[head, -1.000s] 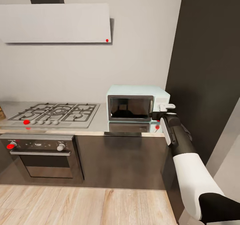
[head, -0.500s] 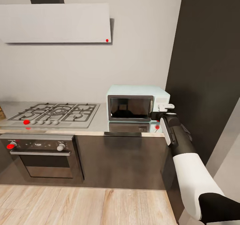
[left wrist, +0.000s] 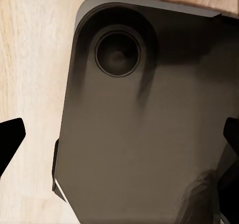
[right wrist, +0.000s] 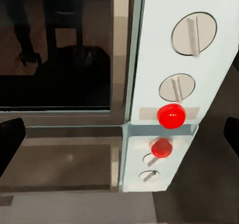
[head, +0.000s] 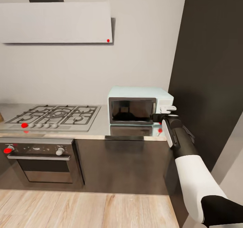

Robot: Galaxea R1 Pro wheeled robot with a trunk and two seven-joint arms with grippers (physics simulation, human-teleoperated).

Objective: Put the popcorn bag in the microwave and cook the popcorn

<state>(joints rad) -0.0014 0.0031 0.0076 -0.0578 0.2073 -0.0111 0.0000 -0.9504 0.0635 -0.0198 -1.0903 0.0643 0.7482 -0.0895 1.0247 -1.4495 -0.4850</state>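
Counter (head: 101, 128) view shifted slightly; right claw (right wrist: 119, 134), spread, stays at microwave (head: 138, 104) panel, door shut.

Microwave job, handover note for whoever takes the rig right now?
Right gripper: open, empty, held at the microwave's control panel, facing the red button below the two knobs.
Left gripper: fingertips wide apart, empty, pointed down at the robot's dark base over the wood floor.
Microwave sits on the countertop, right of the gas hob; door shut.
The popcorn bag cannot be made out; through the dark glass I cannot tell what is inside.
Left: confirm where the bag is, then press the red button to heat.
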